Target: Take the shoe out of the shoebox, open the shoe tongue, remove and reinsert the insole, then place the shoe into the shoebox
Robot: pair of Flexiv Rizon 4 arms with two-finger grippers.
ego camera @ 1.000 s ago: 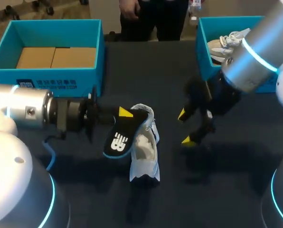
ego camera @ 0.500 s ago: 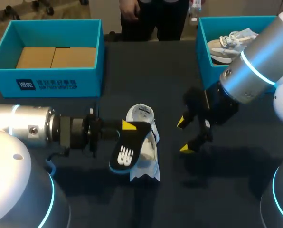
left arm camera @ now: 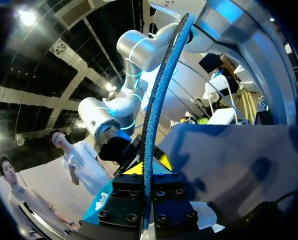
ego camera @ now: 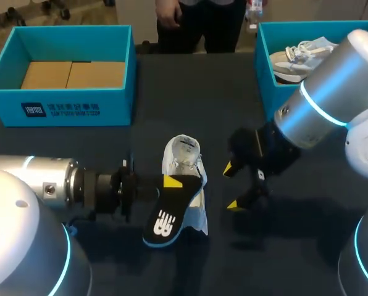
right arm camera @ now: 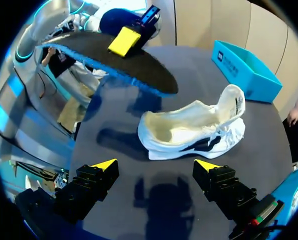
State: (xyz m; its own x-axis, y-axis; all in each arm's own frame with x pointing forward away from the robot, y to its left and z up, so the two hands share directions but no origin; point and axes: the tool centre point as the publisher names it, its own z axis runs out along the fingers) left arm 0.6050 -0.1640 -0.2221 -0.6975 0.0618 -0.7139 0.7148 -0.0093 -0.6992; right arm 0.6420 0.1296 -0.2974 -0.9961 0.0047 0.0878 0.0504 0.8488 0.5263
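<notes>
1. Firmly pinched from both sides, a black insole (ego camera: 168, 213) sits between the yellow tips of the left gripper (ego camera: 171, 183). Its blue edge (left arm camera: 161, 85) runs up between that gripper's (left arm camera: 149, 167) fingers in the wrist view.
2. A white logo marks the insole's dark face in the head view.
3. The insole (right arm camera: 114, 62) hangs clear of the dark table (ego camera: 190, 80), just beside a white shoe (ego camera: 184, 154).
4. The shoe (right arm camera: 189, 127) lies on the table between the two arms, out of either box, its inside bare. A small label on its raised end carries print too small to read.
5. On the shoe's other side hovers the right gripper (ego camera: 233, 186), fingers spread wide and holding nothing (right arm camera: 155, 167).
6. Well behind, the left blue box (ego camera: 66, 111) shows dark lettering on its front wall and brown cardboard (ego camera: 73, 74) inside.
7. The right blue box (ego camera: 264, 61) holds a second pale shoe (ego camera: 295, 58).
</notes>
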